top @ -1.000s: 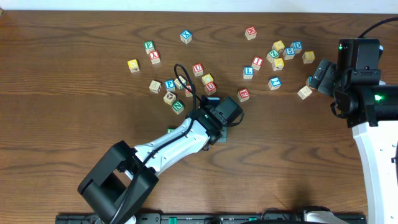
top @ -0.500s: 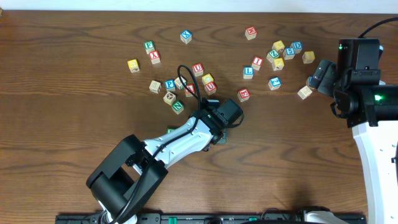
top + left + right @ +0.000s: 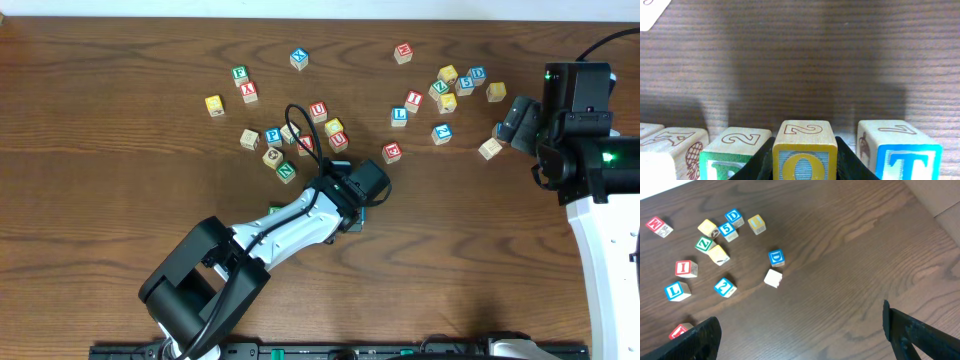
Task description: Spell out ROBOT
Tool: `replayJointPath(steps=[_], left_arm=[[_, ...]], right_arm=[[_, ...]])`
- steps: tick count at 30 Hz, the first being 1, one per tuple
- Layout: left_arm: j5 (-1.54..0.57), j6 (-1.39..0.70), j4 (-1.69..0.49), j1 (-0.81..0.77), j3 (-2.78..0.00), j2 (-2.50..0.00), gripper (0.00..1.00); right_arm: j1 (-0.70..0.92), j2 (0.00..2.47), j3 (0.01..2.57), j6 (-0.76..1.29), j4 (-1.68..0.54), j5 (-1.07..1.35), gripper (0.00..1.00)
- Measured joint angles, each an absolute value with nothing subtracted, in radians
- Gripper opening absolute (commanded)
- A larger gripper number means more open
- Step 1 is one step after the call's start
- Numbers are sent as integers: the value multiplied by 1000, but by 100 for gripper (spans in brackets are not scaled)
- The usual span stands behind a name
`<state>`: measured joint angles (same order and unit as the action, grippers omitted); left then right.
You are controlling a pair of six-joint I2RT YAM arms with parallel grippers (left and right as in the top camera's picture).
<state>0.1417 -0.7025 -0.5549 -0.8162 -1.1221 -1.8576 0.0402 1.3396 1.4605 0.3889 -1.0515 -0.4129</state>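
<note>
The left tool (image 3: 802, 170) is clamped on the yellow O cube (image 3: 802, 150), with one black finger (image 3: 760, 162) pressed to the cube's left side and the other to its right. The cube sits upright on the dark wooden tabletop (image 3: 800, 60), a 2 outlined on its top face. Just beside the tool's right finger stands the blue T cube (image 3: 900, 152), upright, a 7 on top and a narrow gap between it and the held cube. Just beside the left finger stands the green-printed cube (image 3: 740, 147), also with a 2 on top; its letter is cut off by the frame edge. Farther out on that side, in the same row, is a cube with an A outlined on top (image 3: 672, 147). The right tool (image 3: 802, 335) hangs well apart from this row with its fingers spread wide and nothing between them. Ahead of it lie a blue D cube (image 3: 776, 257) and, touching or nearly touching it, a plain-faced cube (image 3: 772, 278); more loose cubes are scattered ahead to its left.
</note>
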Motion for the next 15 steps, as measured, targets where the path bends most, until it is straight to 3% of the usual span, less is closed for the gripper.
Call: replayJointPath(steps=[15], left_arm=[[142,-691,-578,-816,-1120,-1858,10]], right_arm=[[40,1340,1460,389,-1052,-413,99]])
